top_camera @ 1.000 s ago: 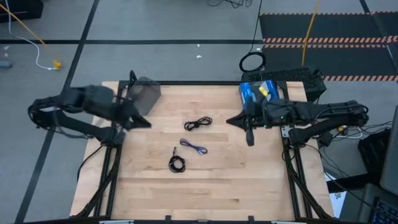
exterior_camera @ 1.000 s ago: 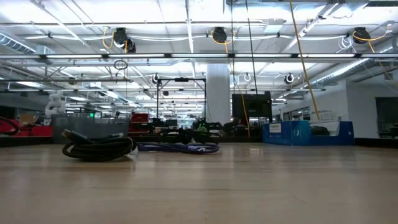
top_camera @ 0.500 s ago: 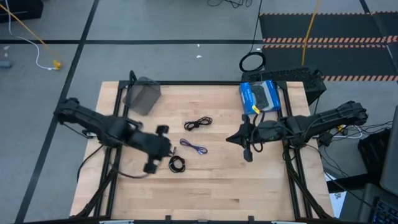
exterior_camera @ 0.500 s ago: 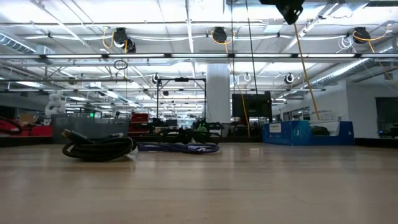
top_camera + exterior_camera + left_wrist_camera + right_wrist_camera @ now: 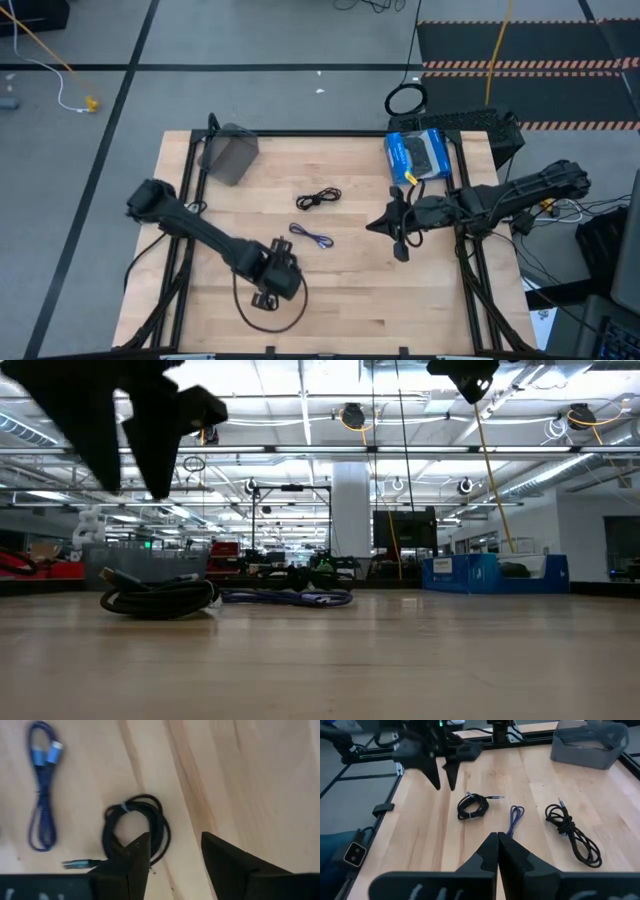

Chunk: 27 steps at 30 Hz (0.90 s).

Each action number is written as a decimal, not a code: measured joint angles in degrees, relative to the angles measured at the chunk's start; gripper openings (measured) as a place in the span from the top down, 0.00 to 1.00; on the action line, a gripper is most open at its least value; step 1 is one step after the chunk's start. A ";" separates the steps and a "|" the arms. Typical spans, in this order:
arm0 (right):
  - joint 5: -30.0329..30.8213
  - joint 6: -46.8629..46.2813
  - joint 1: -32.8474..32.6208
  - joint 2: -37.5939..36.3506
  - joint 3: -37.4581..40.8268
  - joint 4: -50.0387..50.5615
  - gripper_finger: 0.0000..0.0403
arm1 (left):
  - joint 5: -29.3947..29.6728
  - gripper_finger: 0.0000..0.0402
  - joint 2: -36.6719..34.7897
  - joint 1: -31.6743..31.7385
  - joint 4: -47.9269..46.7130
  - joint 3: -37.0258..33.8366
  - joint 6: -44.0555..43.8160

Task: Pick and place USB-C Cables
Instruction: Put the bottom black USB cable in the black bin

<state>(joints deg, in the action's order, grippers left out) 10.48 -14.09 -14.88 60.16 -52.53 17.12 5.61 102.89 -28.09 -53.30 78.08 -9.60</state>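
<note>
Three coiled USB-C cables lie flat on the wooden table. A black coil (image 5: 135,827) lies nearest the front; it also shows in the right wrist view (image 5: 472,806) and the low view (image 5: 158,598). A purple-blue cable (image 5: 312,236) lies mid-table, and a looser black cable (image 5: 318,199) lies farther back. My left gripper (image 5: 272,275) hovers open above the black coil, with its fingers (image 5: 132,857) clear of it; it also shows in the low view (image 5: 130,430). My right gripper (image 5: 400,238) is shut and empty, right of the cables.
A grey bin (image 5: 230,155) stands at the table's far left corner. A blue box (image 5: 418,155) stands at the far right. A black ring-shaped coil (image 5: 405,100) lies on the floor beyond the table. Bare wood stretches along the front edge.
My left gripper has swung from beside the grey bin at the far left toward the table's near edge and middle, ending above the front black coil. My right gripper has come down a little, with barely any sideways shift. The cables have stayed put.
</note>
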 joint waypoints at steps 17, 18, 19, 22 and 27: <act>0.00 0.24 -0.23 0.00 0.00 0.09 1.00 | 3.58 0.43 8.64 -0.60 0.98 -1.97 -5.58; 0.00 0.22 -0.23 0.00 0.12 -0.08 1.00 | 3.61 0.43 8.62 -0.58 2.05 -2.75 -6.11; 0.00 0.22 -0.23 0.00 0.44 -0.34 1.00 | 3.65 0.43 8.59 -0.51 3.52 -3.55 -6.58; 0.02 0.22 -0.23 0.02 1.55 -0.43 1.00 | 3.65 0.43 8.60 -0.48 6.28 -5.42 -7.30; 0.13 0.24 -0.21 0.02 2.51 -0.55 1.00 | 3.90 0.43 8.13 -0.49 9.27 -7.63 -6.26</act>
<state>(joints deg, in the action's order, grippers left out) 10.61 -13.85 -15.09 60.18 -50.02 16.58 9.52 111.02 -28.58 -44.03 70.46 -15.86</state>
